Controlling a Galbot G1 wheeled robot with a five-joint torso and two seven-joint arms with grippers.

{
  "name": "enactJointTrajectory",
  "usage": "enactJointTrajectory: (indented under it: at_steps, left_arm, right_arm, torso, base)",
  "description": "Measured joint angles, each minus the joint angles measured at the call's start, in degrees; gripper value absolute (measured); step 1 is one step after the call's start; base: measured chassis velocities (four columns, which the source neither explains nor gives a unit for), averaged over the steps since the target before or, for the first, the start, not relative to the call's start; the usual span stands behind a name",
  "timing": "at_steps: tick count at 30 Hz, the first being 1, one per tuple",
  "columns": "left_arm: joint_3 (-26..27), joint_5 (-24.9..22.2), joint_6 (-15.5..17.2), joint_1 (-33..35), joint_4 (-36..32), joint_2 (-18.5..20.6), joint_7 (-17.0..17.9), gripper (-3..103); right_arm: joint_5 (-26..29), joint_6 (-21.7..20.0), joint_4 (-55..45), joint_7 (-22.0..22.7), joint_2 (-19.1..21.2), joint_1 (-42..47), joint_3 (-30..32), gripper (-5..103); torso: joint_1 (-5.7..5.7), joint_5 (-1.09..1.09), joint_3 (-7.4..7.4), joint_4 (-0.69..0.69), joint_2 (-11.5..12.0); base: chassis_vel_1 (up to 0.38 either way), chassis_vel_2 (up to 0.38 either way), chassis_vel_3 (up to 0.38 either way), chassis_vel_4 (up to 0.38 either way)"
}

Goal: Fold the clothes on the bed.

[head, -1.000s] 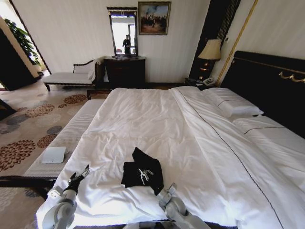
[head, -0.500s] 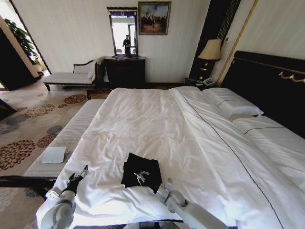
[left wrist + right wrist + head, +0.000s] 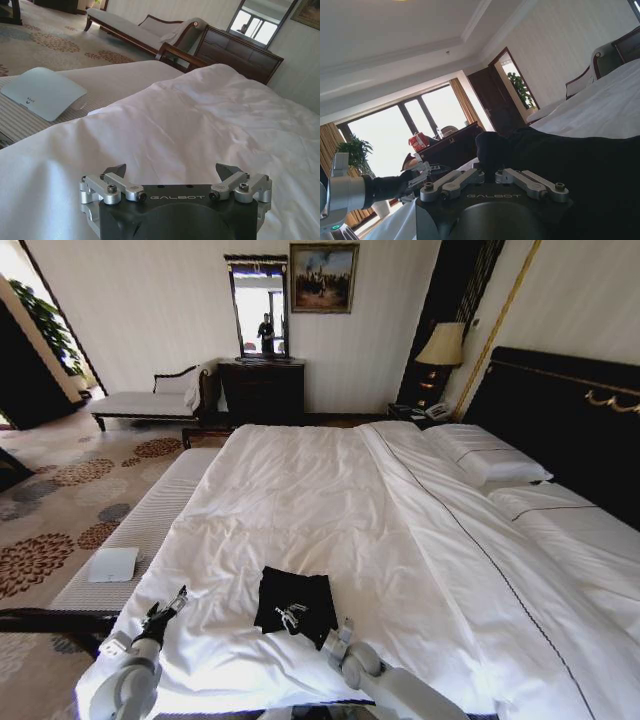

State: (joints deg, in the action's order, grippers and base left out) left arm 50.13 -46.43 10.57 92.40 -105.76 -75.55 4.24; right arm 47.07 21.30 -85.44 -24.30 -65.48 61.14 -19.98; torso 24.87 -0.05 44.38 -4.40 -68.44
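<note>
The right gripper (image 3: 333, 635), jaws together on the near edge of the black T-shirt (image 3: 293, 602), sits low near the foot edge of the bed (image 3: 330, 500). The left gripper (image 3: 165, 609), jaws apart, hovers over the bed's near left corner. The T-shirt lies folded into a compact dark square on the rumpled white duvet (image 3: 420, 570). A patterned carpet (image 3: 60, 500) runs alongside.

"GALBOT" is printed on the left gripper (image 3: 172, 172) body and the right gripper (image 3: 490, 176) body.
</note>
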Motion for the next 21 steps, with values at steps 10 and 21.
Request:
enactJointTrajectory:
  at_steps: [10, 21]
  left_arm:
    - [0.2, -0.1, 0.0, -0.3, 0.9, 0.1, 0.0, 100]
    - [-0.1, 0.4, 0.0, -0.9, 1.7, -0.6, 0.0, 100]
  right_arm:
    - [1.1, 3.6, -6.0, -5.3, 3.2, -0.3, -2.4, 39]
    - [11.2, -4.0, 0.5, 8.0, -3.6, -7.1, -2.0, 78]
  torso:
    - [-0.01, 0.01, -0.01, -0.01, 0.0]
    - [-0.01, 0.01, 0.00, 0.01, 0.0]
  base:
    - [0.000, 0.000, 0.000, 0.000]
    - [0.000, 0.000, 0.000, 0.000]
